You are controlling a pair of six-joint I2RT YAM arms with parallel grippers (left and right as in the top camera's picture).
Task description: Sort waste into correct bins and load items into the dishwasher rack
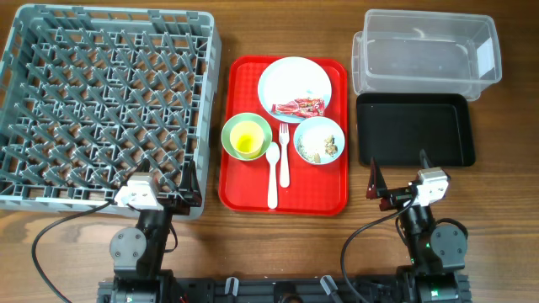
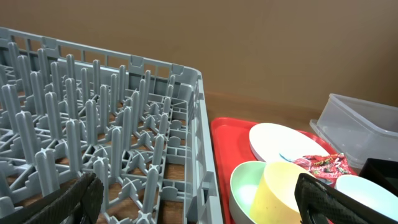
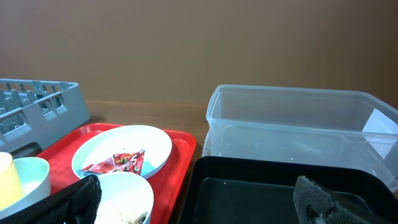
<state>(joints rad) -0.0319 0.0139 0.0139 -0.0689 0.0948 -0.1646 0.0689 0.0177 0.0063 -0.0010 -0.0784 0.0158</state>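
The grey dishwasher rack (image 1: 209,101) fills the left side. On the red tray (image 1: 328,189) a white plate (image 1: 290,76) holds the red wrapper (image 1: 298,107). A green bowl (image 1: 229,135) holds the yellow cup (image 1: 247,140). A blue bowl (image 1: 337,135) holds beige crumbs (image 1: 312,150). The white fork (image 1: 284,160) and spoon (image 1: 273,177) lie between the bowls. The clear tub (image 1: 421,59) and black tray (image 1: 413,130) are on the right. My left gripper (image 1: 160,187) is open over the rack's near right corner. My right gripper (image 1: 400,172) is open by the black tray's near edge. I can make out the white paper in the clear tub.
The red tray lies between the rack and the bins, with bare wooden table (image 1: 497,219) around them. In the left wrist view the rack's rim (image 2: 205,124) stands right in front of the fingers. A brown wall is behind.
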